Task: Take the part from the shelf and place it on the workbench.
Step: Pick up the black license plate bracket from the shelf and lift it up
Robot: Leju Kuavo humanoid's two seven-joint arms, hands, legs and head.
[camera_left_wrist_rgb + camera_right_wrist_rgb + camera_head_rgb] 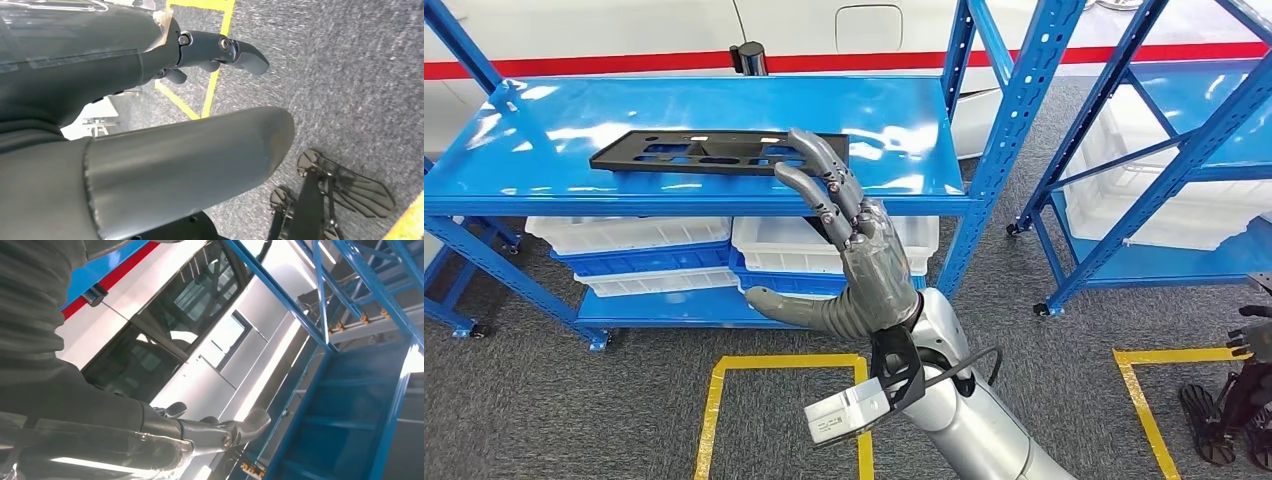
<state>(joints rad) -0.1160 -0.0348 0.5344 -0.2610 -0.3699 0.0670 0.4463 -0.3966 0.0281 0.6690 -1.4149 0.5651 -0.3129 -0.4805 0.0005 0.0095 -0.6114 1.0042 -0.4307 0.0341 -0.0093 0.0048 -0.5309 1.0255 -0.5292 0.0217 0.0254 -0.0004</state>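
The left hand (150, 100) hangs over grey carpet (350, 90) crossed by yellow tape (216, 75), apparently holding nothing.

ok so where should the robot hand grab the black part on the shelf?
Probably the black part's near-right end, coming from the front shelf edge. It lies flat and long across the shelf, and the open right robot hand already reaches toward that end.

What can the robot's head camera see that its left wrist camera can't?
Head view alone: the flat black part lying on the blue shelf, white bins beneath, and the right hand raised before the shelf, fingers apart, holding nothing, reaching toward the part's end.

Left wrist view alone: the left hand hanging near the floor, holding nothing.

Both: grey carpet with yellow tape lines.
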